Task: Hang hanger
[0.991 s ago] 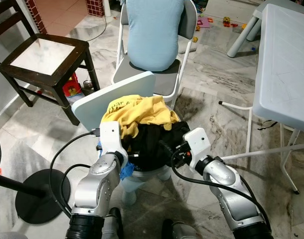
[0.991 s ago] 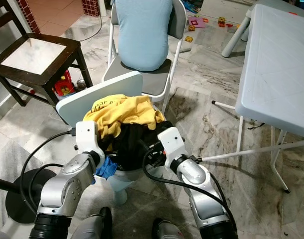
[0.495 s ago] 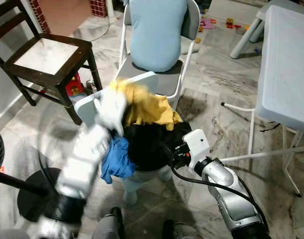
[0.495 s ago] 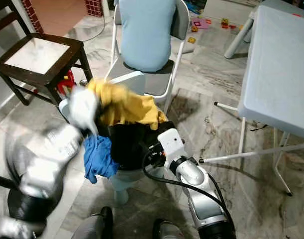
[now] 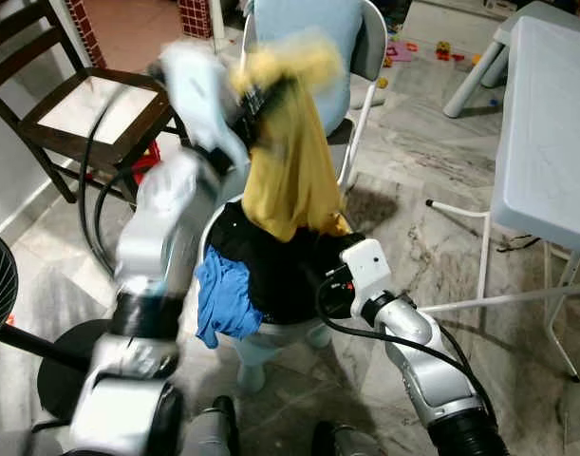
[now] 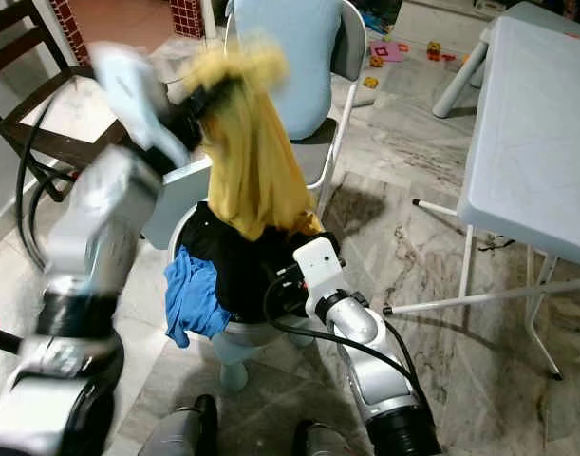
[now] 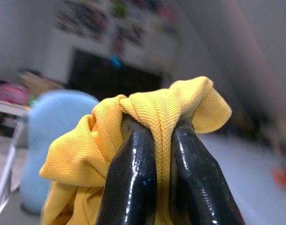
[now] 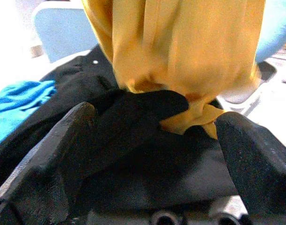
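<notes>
My left gripper [image 5: 256,95] is raised high and blurred, shut on a bunched fold of a yellow shirt [image 5: 288,161]. In the left wrist view the two fingers [image 7: 133,159] pinch the yellow shirt [image 7: 86,154], with the gripper [image 7: 157,125] pressed together. The shirt hangs down to a pile on a small light-blue chair [image 6: 176,199]. The pile holds a black garment [image 5: 271,266] and a blue cloth [image 5: 223,299]. My right gripper [image 5: 326,285] sits low at the black garment's right side. It is open [image 8: 157,115], with a black fold lying between its fingers [image 8: 63,154].
A light-blue cushion stands on a white folding chair just behind the pile. A dark wooden chair [image 5: 81,104] stands at the left, a white folding table [image 5: 546,114] at the right. A fan's round base [image 5: 62,380] rests on the marble floor at lower left.
My left arm has swung up fast from the pile, lifting the yellow shirt off it. The blue cloth now hangs uncovered. My right gripper has stayed at the black garment.
</notes>
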Robot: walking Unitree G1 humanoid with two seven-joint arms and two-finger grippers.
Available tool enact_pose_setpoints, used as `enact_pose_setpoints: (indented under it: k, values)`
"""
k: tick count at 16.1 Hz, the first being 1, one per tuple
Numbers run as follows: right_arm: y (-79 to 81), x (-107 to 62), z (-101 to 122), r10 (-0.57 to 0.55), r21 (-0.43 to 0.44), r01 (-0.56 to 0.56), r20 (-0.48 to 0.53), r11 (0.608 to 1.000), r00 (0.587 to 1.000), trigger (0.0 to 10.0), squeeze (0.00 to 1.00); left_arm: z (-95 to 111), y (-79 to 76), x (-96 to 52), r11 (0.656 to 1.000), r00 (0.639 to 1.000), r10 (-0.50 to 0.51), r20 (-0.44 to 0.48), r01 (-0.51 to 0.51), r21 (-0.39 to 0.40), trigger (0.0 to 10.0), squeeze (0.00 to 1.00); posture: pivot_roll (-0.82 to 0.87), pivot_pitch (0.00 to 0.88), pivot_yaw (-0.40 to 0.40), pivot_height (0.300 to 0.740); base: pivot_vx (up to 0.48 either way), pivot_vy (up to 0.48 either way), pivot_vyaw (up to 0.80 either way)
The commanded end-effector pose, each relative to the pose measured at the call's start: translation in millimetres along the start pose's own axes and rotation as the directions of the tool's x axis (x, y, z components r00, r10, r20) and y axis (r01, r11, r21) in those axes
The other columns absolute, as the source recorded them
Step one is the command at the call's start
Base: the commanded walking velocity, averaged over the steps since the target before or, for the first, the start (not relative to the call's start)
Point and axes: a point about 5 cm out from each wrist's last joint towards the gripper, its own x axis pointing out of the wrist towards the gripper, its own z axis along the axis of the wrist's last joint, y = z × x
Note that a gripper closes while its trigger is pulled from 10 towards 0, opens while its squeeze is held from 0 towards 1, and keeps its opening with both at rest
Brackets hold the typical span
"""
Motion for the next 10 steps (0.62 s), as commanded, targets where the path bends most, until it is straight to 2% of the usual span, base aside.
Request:
enact_pose_setpoints:
  k: [1, 2, 3, 5, 6, 7, 8, 9, 10]
  values:
    - [-5.3, -3.6, -7, -0.048, 0.007, 0.048, -0.019, 0.999, 0.999, 10.0, 0.0, 16, 1.4, 4.0, 0.999, 0.994, 0.043, 0.105, -0.04, -0.033, 0.0, 0.0, 0.05, 0.161, -0.038, 0.74, 0.0, 0.0, 0.0]
    - [-8.0, -4.6, -9, -0.073, 0.008, 0.073, -0.021, 0.997, 0.997, 10.0, 0.0, 20, 2.2, 6.0, 0.995, 0.989, 0.065, 0.134, -0.055, -0.082, 0.0, 0.0, 0.05, 0.161, -0.037, 0.74, 0.0, 0.0, 0.0]
    - [-12.1, -5.2, -11, -0.102, 0.023, 0.103, -0.027, 0.994, 0.994, 10.0, 0.0, 27, 11.4, 11.4, 0.977, 0.972, 0.16, 0.171, -0.131, -0.169, 0.0, 0.0, 0.05, 0.155, -0.034, 0.74, 0.0, 0.0, 0.0]
    - [-15.1, -2.5, -10, -0.123, 0.024, 0.123, -0.023, 0.992, 0.992, 10.0, 0.0, 36, 22.9, 23.3, 0.955, 0.944, 0.253, 0.212, -0.209, -0.21, 0.0, 0.0, 0.05, 0.148, -0.03, 0.74, 0.0, 0.0, 0.0]
    - [-15.3, -1.1, -8, -0.127, 0.022, 0.128, -0.017, 0.992, 0.992, 10.0, 0.0, 34, 23.1, 25.6, 0.946, 0.937, 0.28, 0.208, -0.232, -0.227, 0.0, 0.0, 0.05, 0.146, -0.027, 0.74, 0.0, 0.0, 0.0]
    - [-16.2, 0.0, -6, -0.137, 0.024, 0.138, -0.009, 0.99, 0.99, 10.0, 0.0, 22, 17.8, 25.7, 0.944, 0.945, 0.28, 0.17, -0.239, -0.227, 0.0, 0.0, 0.04, 0.146, -0.023, 0.74, 0.0, 0.0, 0.0]
    - [-16.6, -0.3, -6, -0.143, 0.025, 0.143, -0.008, 0.989, 0.99, 10.0, 0.0, 7, 11.1, 22.8, 0.94, 0.952, 0.282, 0.12, -0.249, -0.233, 1.0, 0.0, 0.04, 0.148, -0.022, 0.74, 0.0, 0.0, 0.0]
    - [-16.8, -1.1, -6, -0.146, 0.027, 0.146, -0.009, 0.989, 0.989, 10.0, 0.0, -4, 6.3, 20.5, 0.938, 0.957, 0.278, 0.083, -0.252, -0.239, 1.2, 0.0, 0.03, 0.153, -0.022, 0.74, 0.0, 0.0, 0.0]
    - [-16.2, -2.9, -8, -0.145, 0.028, 0.146, -0.012, 0.989, 0.989, 10.0, 0.0, -20, -2.1, 17.6, 0.952, 0.971, 0.24, 0.01, -0.233, -0.196, 1.4, 0.0, 0.03, 0.158, -0.023, 0.74, 0.0, 0.0, 0.0]
